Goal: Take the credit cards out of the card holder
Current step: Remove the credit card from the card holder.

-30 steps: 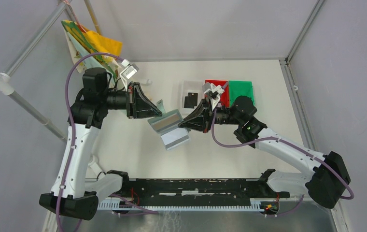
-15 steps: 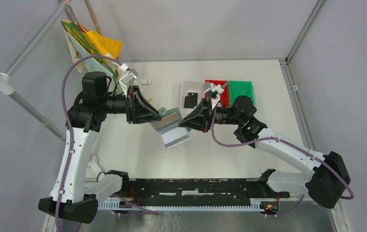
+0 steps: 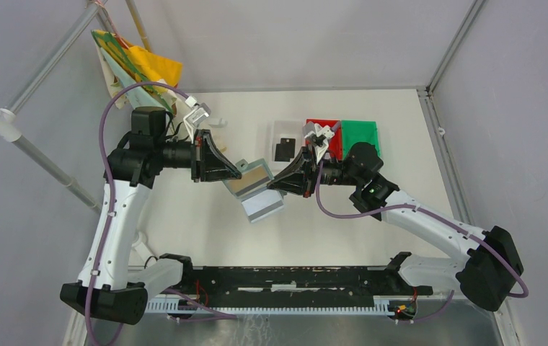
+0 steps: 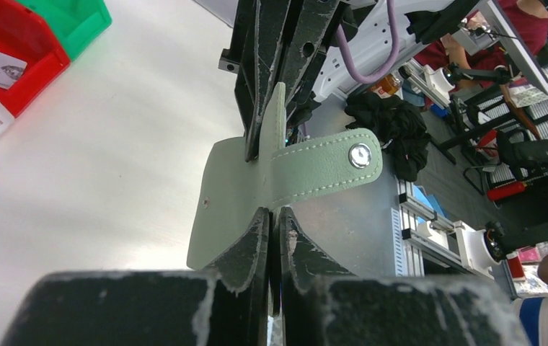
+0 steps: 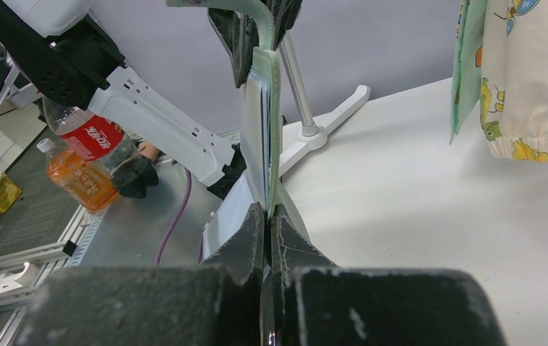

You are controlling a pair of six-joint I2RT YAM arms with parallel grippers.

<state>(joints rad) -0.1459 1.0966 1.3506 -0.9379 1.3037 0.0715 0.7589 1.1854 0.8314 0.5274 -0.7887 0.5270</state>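
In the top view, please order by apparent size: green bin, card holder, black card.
Green bin and card holder look alike; the holder is held up, nearer the camera, so unranked.
Black card is smallest.

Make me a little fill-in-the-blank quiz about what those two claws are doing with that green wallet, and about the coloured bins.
1. The left claw and the right claw are both shut on the ____.
2. The white bin holds two cards, coloured ____.
3. The red bin and green bin sit side by side, nearer the ____ claw.
Missing words: card holder; black; right.
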